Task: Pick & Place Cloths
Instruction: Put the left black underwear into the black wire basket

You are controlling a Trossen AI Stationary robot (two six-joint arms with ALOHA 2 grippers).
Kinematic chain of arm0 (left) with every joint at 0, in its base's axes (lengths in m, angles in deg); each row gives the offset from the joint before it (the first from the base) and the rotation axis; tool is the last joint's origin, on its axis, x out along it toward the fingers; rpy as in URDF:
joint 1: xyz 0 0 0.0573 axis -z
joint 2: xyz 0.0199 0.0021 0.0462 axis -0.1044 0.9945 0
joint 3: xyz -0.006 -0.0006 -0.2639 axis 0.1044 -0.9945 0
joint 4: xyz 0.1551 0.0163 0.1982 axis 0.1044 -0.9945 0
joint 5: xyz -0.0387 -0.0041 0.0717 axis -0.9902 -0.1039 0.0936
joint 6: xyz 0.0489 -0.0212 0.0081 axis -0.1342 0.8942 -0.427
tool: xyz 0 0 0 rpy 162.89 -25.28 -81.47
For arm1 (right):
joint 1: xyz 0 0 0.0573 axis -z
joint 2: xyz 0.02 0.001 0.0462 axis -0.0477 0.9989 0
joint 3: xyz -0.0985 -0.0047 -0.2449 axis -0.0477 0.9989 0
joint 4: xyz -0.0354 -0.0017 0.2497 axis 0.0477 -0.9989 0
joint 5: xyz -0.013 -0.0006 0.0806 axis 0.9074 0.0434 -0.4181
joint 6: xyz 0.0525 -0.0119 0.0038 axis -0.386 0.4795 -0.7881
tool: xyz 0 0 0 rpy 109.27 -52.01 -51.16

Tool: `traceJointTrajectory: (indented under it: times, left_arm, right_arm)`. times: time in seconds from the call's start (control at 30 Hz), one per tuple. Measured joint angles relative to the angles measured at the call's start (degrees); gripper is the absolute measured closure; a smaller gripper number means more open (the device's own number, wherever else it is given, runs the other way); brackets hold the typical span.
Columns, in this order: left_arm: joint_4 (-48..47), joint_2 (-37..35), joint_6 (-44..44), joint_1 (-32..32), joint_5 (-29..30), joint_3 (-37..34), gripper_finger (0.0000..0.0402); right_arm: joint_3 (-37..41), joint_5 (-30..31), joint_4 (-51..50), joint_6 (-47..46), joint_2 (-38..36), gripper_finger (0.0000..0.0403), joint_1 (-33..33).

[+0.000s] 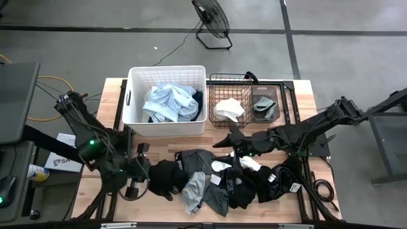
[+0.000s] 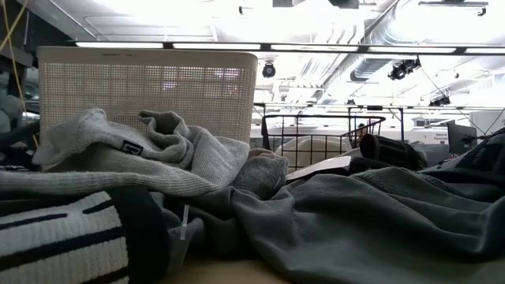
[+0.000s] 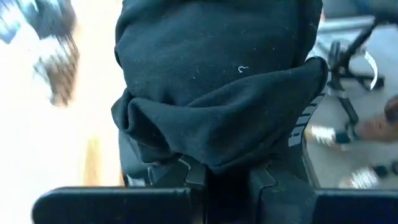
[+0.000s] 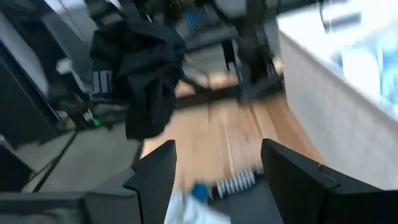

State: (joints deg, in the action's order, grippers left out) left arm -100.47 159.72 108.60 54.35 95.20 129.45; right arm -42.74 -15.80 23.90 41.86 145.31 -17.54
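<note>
Grey fleece [image 2: 371, 221] fills the low view's foreground, soft and creased, with a ribbed light grey piece [image 2: 142, 154] heaped behind it and a navy cloth with white stripes [image 2: 63, 237] at its side.

From above, the left arm reaches in from the table's [image 1: 114, 102] left edge, its wrist high over the front left part of the worktop. The left gripper [image 1: 152, 176] is clamped on a black cloth [image 1: 166, 180]; the wrist view shows matte black jersey [image 3: 217, 93] bunched between the fingers [image 3: 186, 174] and draped over them, with white lettering along one fold, too blurred to read.

The right arm stretches in from the right edge, elbow raised, forearm level across the middle. The right gripper [image 1: 222, 141] hangs just in front of the wire basket [image 1: 219, 79] with its jaws apart; its wrist view shows two dark fingers [image 4: 155, 180] spread over bare wood planks, and something white and blue between them that may be cloth.

Most cloths [image 1: 222, 181] lie in a rumpled heap along the front edge: black, dark grey, a light grey piece [image 1: 194, 189], and white scraps [image 1: 249, 163]. A light blue garment [image 1: 168, 102] is crumpled in the white plastic tub [image 1: 133, 95] at the back. The basket, of thin black wire, holds a white cloth [image 1: 227, 109], and a separate grey bin beside it holds a grey one [image 1: 264, 107].
</note>
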Motion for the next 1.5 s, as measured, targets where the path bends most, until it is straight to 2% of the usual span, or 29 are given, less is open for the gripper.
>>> traceJointTrajectory:
  times: [0.17,0.27,0.4,0.57,0.67,0.87,0.97,1.1,1.27,1.37,1.5]
  left_arm:
    - [4.42,0.0,-7.93,-0.14,5.89,4.28,0.0368]
    - [7.83,-0.02,-11.5,-3.04,6.69,5.64,0.0368]
    - [12.9,0.0,-16.62,-8.47,3.94,6.28,0.0368]
    - [16.95,0.01,-20.7,-16.85,-2.46,6.37,0.0368]
    - [18.12,0.0,-20.95,-21.58,-4.98,6.37,0.0368]
    - [20.33,0.6,-19.92,-29.87,-5.68,6.37,0.0368]
    - [21.52,1.4,-19.77,-33.06,-4.67,6.37,0.0368]
    - [21.35,2.37,-18.01,-36.38,-0.52,6.37,0.0368]
    - [20.93,2.93,-15.83,-39.17,1.91,6.37,0.0368]
    - [21.15,2.93,-15.53,-40.06,2.14,6.37,0.0368]
    - [21.2,2.93,-14.76,-40.54,2.17,6.37,0.0368]
  right_arm:
    - [0.0,-0.69,11.05,7.83,-0.04,0.0176,0.03]
    - [0.0,-1.12,16.43,11.03,-0.04,0.0176,0.5]
    - [0.0,-2.41,21.67,15.76,-0.07,0.0176,0.59]
    - [0.0,-2.15,22.52,19.0,-0.07,0.0176,0.85]
    - [0.0,-1.24,23.7,21.44,-0.07,0.0176,1.09]
    - [0.0,-0.31,25.59,24.96,-0.07,0.0176,2.97]
    - [0.0,-0.32,25.83,24.98,-0.07,0.0176,4.64]
    - [0.0,-0.31,25.85,24.98,-0.07,0.0176,6.38]
    - [0.0,2.85,24.4,24.7,-0.33,0.0174,7.73]
    - [0.0,5.71,22.85,24.65,-0.44,0.0153,7.73]
    - [0.0,9.43,22.0,24.57,-0.55,0.0092,7.48]
